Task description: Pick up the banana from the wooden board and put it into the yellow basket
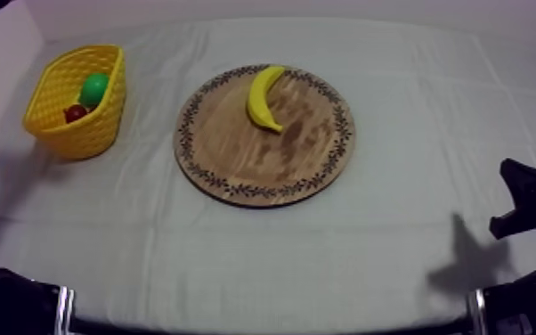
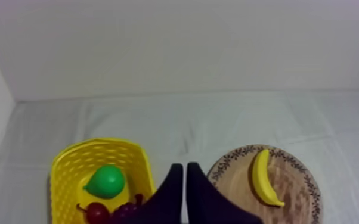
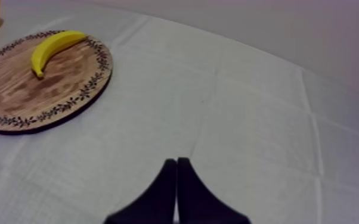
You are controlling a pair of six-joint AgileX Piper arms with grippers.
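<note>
Yellow and smooth, the banana point(image 1: 265, 96) lies flat on the wooden board point(image 1: 236, 174) just above the centre of the top view. It is a plump crescent: one tip reaches the patterned rim at the board's far edge and the other points in toward the middle. The board is a round disc of streaky brown grain, ringed by a dark band of small leaf-like marks.

Well apart from it, in the upper left of the frame, stands the yellow basket point(image 1: 89, 134). Its flared walls are a lattice of small holes. Inside sit a glossy green pear point(image 1: 94, 88) and a small red fruit point(image 1: 76, 113), the two close together. From the left wrist view, dark round grapes point(image 2: 125, 210) show beside the red fruit.

A grey-white cloth point(image 1: 263, 258), soft and crossed by faint fold lines, covers the table.

The left gripper point(image 2: 185, 170) hangs outside the top view, its two black fingers drawn together into a narrow wedge with nothing held. The right gripper point(image 3: 176, 164) is over bare cloth, the board well off to one side. Its fingers are likewise pressed together and hold nothing.
</note>
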